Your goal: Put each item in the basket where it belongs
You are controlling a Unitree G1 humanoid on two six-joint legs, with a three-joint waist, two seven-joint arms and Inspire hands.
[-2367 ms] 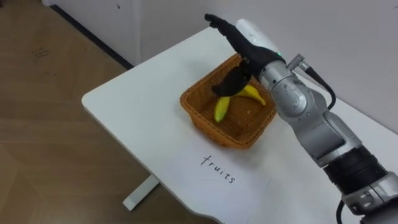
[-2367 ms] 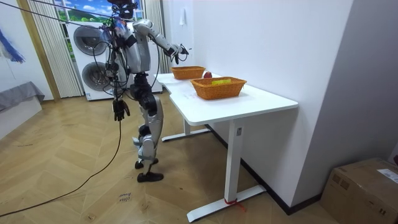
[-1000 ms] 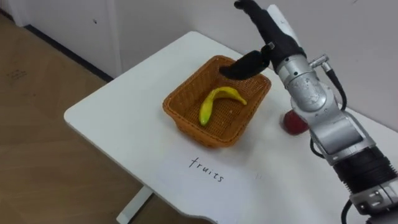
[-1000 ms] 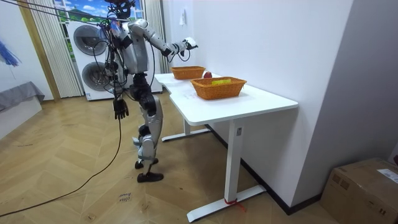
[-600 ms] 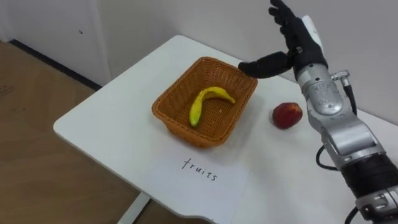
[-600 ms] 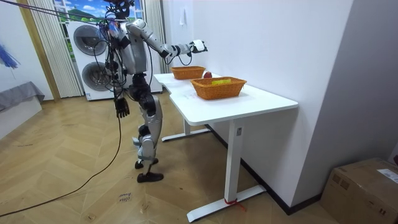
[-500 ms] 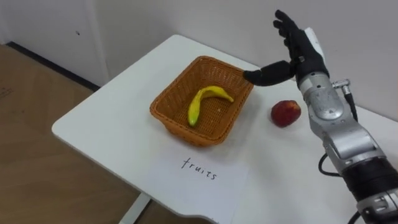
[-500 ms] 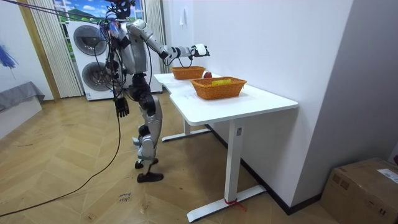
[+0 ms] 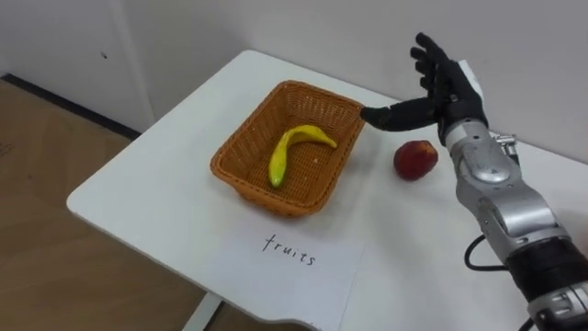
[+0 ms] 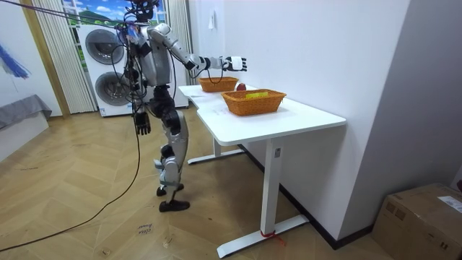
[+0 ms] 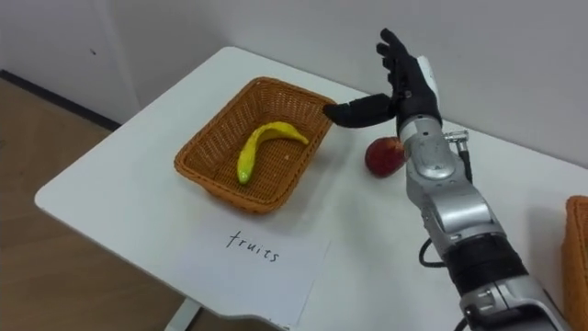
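A wicker fruit basket (image 9: 274, 199) stands on the white table (image 9: 156, 188), and a yellow banana (image 9: 292, 152) lies inside it. To its right a red apple (image 9: 415, 159) rests on the tabletop. My right hand (image 9: 446, 87) is open, held above the table between the basket's far right corner and the apple, thumb pointing toward the basket, touching neither. In the room view I stand at the table's end on the room view's left. My left hand (image 10: 142, 123) hangs at my side, fingers loose.
A paper label (image 9: 289, 257) lies in front of the fruit basket, near the table's front edge. A second wicker basket (image 11: 579, 250) stands further right; in the room view this basket (image 10: 254, 102) holds several items. Washing machines (image 10: 108, 72) stand behind me.
My right hand has let go of the banana in the basket, risen, and swung right to hover by the apple. The head camera has shifted right, bringing the apple into view.
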